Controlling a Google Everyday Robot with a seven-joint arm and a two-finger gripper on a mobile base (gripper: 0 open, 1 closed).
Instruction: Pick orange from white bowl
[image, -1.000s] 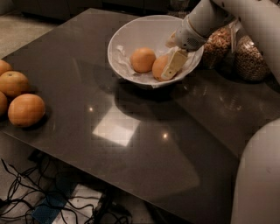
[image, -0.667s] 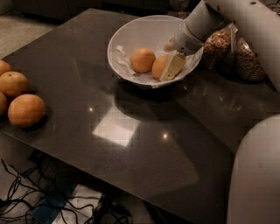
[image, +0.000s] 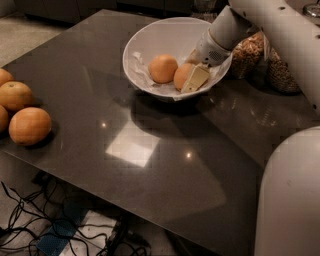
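The white bowl (image: 150, 42), lined with crumpled white paper, stands at the back of the dark table. Two small oranges lie in it. The deeper orange one (image: 181, 75) lies on the right, and a like-sized paler one (image: 162, 68) lies just left of it. My gripper (image: 192, 80) reaches down into the bowl from the right, over its right rim. It sits right at the deeper orange, and its cream-coloured end covers that fruit's right side.
Several bigger oranges (image: 29, 126) sit at the table's left edge. Glass jars of nuts (image: 248, 52) stand right of the bowl, behind my arm. My white body (image: 292, 200) fills the lower right. Cables (image: 30, 225) lie on the floor below the front edge.
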